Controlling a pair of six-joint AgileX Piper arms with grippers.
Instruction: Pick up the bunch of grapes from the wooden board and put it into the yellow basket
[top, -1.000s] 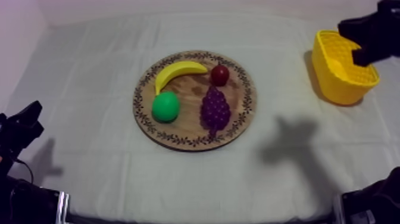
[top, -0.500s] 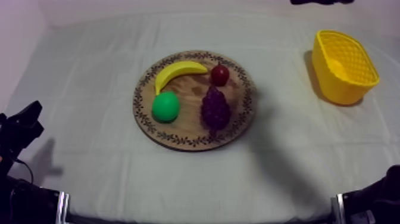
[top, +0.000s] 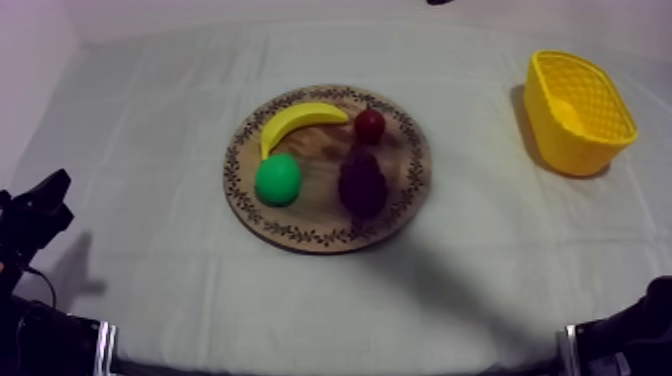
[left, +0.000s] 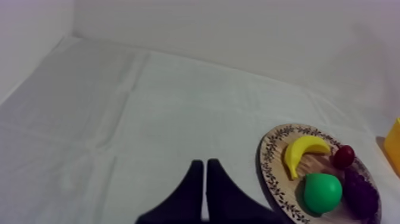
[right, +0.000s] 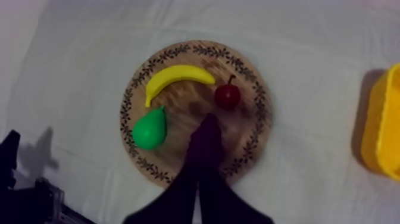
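The bunch of grapes (top: 362, 182) lies on the round wooden board (top: 300, 237), just beside the small red fruit (top: 369, 125) and near the pear (top: 278, 179), well apart from the yellow basket (top: 578, 135). The right gripper (right: 198, 179) hangs above the board with its fingers pressed together on nothing. The left gripper (left: 204, 165), likewise a closed wedge, sits over the cloth beside the board.

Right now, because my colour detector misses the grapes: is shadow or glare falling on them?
Top view: a soft shadow darkens the bunch of grapes and the right side of the wooden board; no glare. Right wrist view: the right pincer overlaps them. Left wrist view: they read dark beside the pear.
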